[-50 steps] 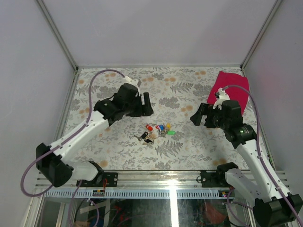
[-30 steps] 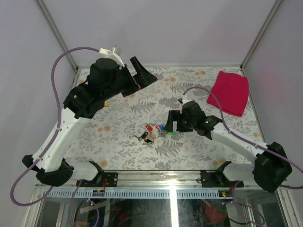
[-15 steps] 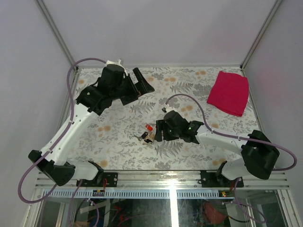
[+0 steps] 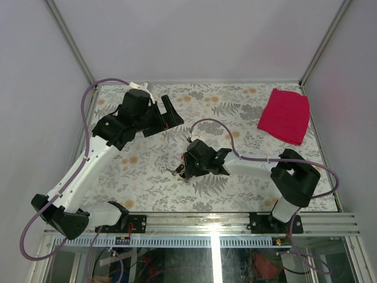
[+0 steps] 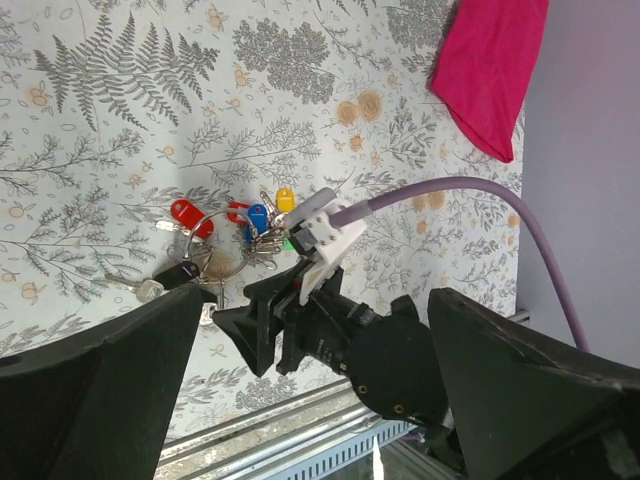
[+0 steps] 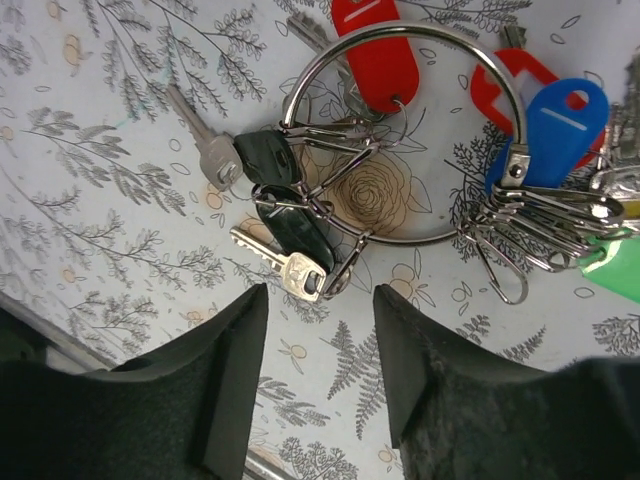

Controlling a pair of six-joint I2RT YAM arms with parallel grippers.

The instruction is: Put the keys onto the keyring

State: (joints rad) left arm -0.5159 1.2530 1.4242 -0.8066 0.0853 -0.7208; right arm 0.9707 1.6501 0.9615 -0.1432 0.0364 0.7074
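Note:
The keys (image 6: 375, 55) lie in a bunch on the patterned table, with red, blue (image 6: 560, 125), green and black (image 6: 290, 225) heads, next to plain silver ones. Most hang by small clips from the keyring (image 6: 421, 239), a big silver loop lying flat. My right gripper (image 6: 320, 295) hovers just over the bunch's black-headed end, jaws partly apart, nothing between them. In the top view it covers much of the bunch (image 4: 180, 171). My left gripper (image 4: 171, 112) hangs high at the back left, wide open and empty. Its wrist view looks down on the keys (image 5: 258, 218) and the right arm.
A red cloth (image 4: 284, 115) lies at the table's back right corner. The right arm's purple cable (image 4: 235, 154) loops over the table's middle. A metal rail (image 4: 206, 224) runs along the near edge.
My right arm has swung left and down onto the key bunch, and its jaws have narrowed. The left arm has risen and drawn left.

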